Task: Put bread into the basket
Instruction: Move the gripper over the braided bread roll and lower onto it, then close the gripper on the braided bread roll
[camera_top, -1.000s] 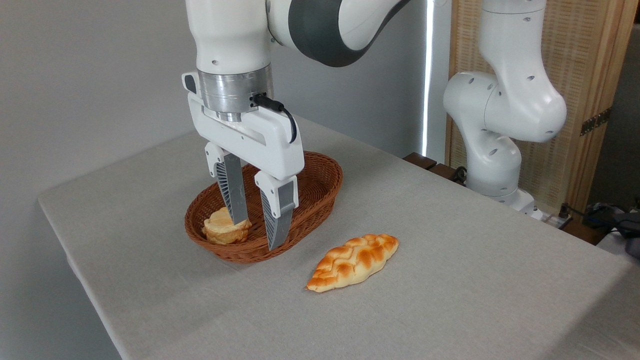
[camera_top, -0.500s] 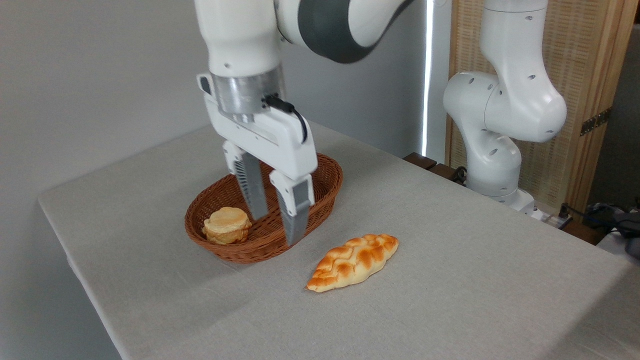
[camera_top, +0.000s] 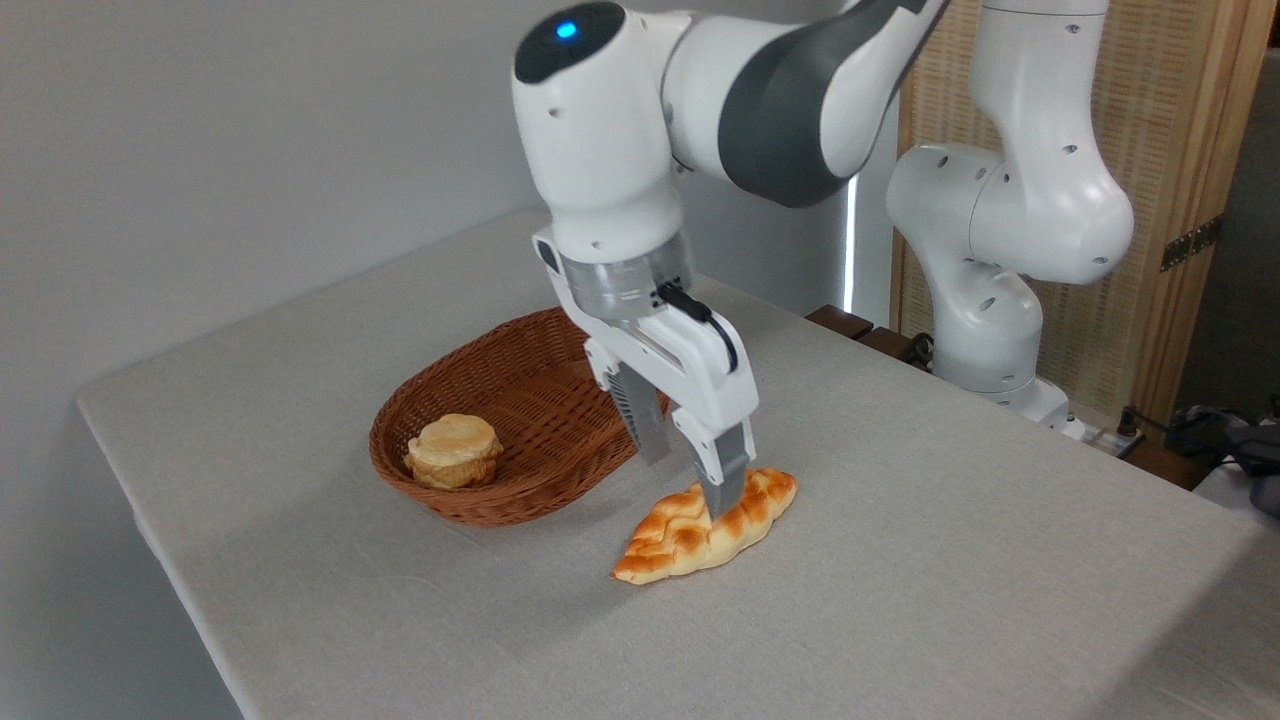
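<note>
In the fixed camera view, the bread (camera_top: 703, 525) lies on the grey tablecloth (camera_top: 900, 560) just right of and nearer than the basket (camera_top: 520, 420), outside it. The gripper (camera_top: 690, 480) hangs over the loaf with its jaws spread apart; the nearer finger (camera_top: 722, 478) crosses in front of the loaf's top, while the farther one sits behind it near the basket's right rim. Whether either finger touches the loaf cannot be told. A small round bun (camera_top: 455, 450) sits inside the basket at its near left end.
</note>
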